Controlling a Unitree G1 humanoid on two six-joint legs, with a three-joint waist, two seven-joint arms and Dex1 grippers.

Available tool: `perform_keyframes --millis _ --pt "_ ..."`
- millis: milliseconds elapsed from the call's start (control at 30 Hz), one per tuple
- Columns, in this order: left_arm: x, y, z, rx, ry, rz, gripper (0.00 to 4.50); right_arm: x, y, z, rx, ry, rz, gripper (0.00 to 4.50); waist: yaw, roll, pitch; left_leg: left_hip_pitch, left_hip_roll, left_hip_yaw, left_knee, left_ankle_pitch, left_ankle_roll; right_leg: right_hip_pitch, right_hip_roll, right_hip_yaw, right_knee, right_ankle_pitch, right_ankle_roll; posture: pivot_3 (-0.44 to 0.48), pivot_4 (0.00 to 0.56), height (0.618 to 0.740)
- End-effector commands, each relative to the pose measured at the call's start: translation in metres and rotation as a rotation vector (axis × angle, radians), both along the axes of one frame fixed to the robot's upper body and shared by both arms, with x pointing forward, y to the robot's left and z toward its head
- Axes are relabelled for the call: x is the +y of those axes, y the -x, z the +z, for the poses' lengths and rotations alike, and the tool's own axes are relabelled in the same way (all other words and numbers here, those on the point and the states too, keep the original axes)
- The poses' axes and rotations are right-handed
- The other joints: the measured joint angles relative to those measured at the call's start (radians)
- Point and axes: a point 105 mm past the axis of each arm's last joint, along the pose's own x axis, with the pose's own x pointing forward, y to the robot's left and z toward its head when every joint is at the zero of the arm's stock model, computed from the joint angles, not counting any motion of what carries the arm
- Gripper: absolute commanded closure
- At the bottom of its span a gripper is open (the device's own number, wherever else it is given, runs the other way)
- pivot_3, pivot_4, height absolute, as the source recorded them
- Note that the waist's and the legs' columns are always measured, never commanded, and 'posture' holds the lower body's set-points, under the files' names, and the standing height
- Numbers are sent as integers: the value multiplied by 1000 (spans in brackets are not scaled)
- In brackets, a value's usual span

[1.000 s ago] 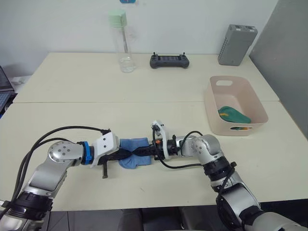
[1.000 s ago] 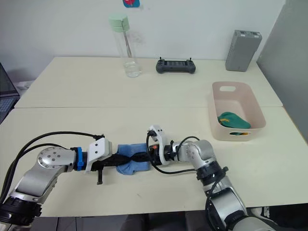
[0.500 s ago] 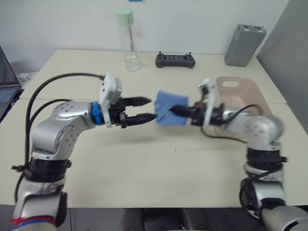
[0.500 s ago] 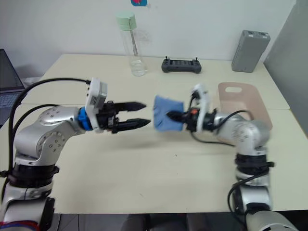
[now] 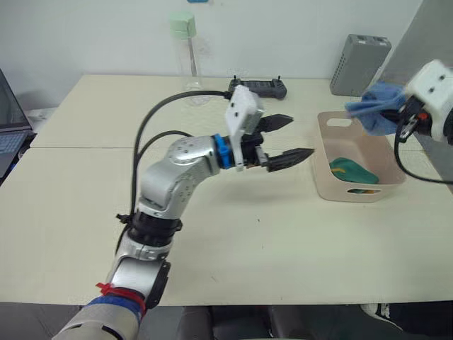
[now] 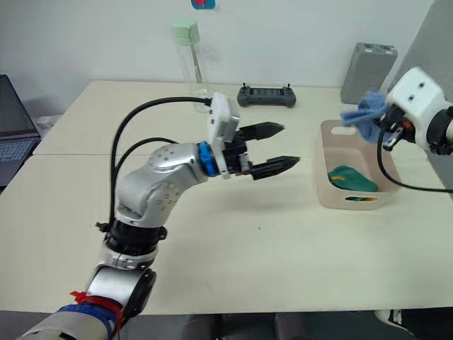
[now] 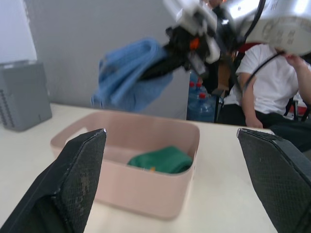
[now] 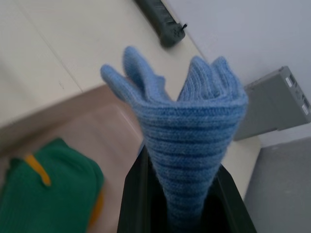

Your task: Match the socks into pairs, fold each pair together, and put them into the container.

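Two light blue socks [image 5: 374,113], folded together, hang clenched in our right gripper [image 8: 182,194] above the pink container [image 5: 324,166], where green socks [image 5: 347,170] lie; our left gripper [image 5: 290,138] stands released.

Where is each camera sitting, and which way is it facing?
Head cameras: look down over the table; both arms show, left gripper open, right gripper clamping the blue socks.
Left wrist: sights between open fingers at the pink tub.
Right wrist: looks past its fingers into the tub.
All share the socks and tub.
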Motion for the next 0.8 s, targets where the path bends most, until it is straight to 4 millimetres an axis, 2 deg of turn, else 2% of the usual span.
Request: perform_keyframes --millis 33,133,267,467,633,733,800 --pt "-10 5 11 -50 29 -8 9 -7 -4 -9 -33 211 58 4500 0 0 0 0 0 0 1 0 0 0 0 0 0 0 0 0 150 740" --pt "-10 6 9 -46 29 -11 9 -6 -9 -16 -27 220 85 4500 -1 2 1 0 0 0 1 0 0 0 0 0 0 1 0 0 150 740" --pt "-5 16 -6 -26 -35 -39 9 -3 -12 -33 -18 298 132 4500 -1 2 1 0 -1 -1 1 0 0 1 0 0 1 2 -2 0 150 740" --pt "7 17 -16 -6 -62 -14 9 -5 -5 -65 84 339 183 4500 11 2 1 0 -2 -2 1 0 0 2 -2 -1 1 3 -3 0 150 740" --pt "18 15 -25 -3 -102 8 9 -5 3 -74 155 378 224 4500 13 2 1 0 -6 -2 3 0 0 3 -5 -1 1 2 -2 0 150 740" --pt "18 12 -22 -11 -95 14 9 -5 7 -78 198 386 244 4500 12 3 1 0 -6 -3 5 0 0 4 -5 -1 1 3 -1 0 150 740" --pt "17 11 -20 -18 -91 14 0 -6 9 -78 214 389 251 3818 12 3 1 0 -6 -3 7 0 0 5 -5 -1 1 3 0 0 150 740"
